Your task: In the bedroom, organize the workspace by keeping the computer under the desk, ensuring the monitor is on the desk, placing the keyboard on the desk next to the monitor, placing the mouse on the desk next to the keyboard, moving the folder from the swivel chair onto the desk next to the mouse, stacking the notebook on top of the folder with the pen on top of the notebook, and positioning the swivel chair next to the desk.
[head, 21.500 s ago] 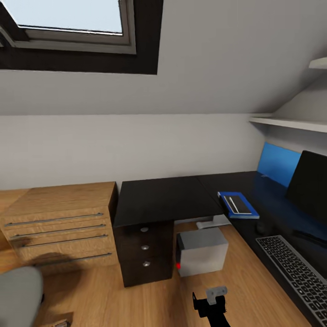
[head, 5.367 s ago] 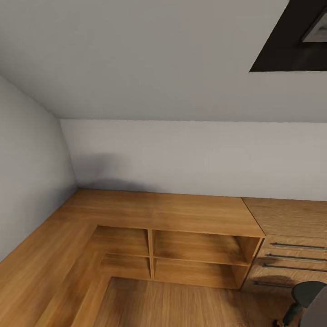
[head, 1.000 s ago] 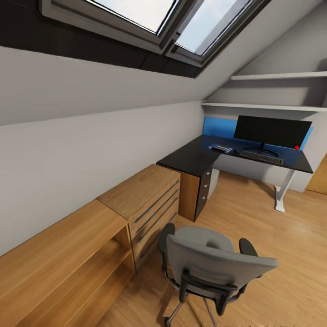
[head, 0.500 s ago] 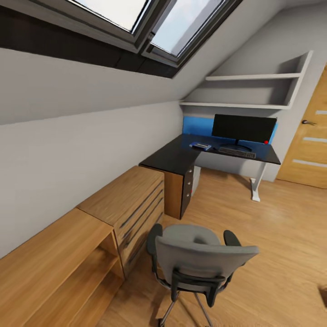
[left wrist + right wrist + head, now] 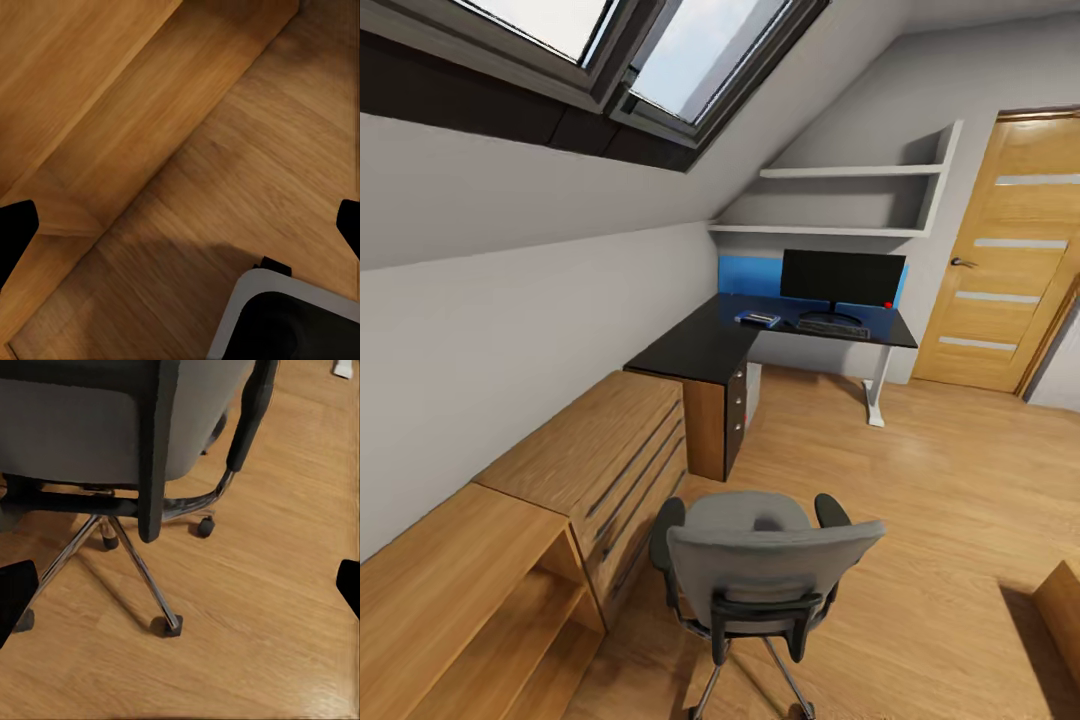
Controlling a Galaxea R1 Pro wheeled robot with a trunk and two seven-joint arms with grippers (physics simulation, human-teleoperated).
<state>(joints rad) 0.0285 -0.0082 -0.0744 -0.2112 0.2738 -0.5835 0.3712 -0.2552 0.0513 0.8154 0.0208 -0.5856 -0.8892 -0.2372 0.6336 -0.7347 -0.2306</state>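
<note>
The swivel chair (image 5: 765, 575) is sitting out on the wood floor (image 5: 920, 520), back toward the camera, well apart from the desk (image 5: 705, 350) in the far corner. On the desk, the monitor (image 5: 843, 278) is standing upright with the keyboard (image 5: 832, 328) in front of it and the blue folder (image 5: 758, 320) beside. Both grippers, left (image 5: 180, 229) and right (image 5: 180, 592), are hanging wide open over the floor, with the right one close to the chair's chrome base (image 5: 112, 547).
</note>
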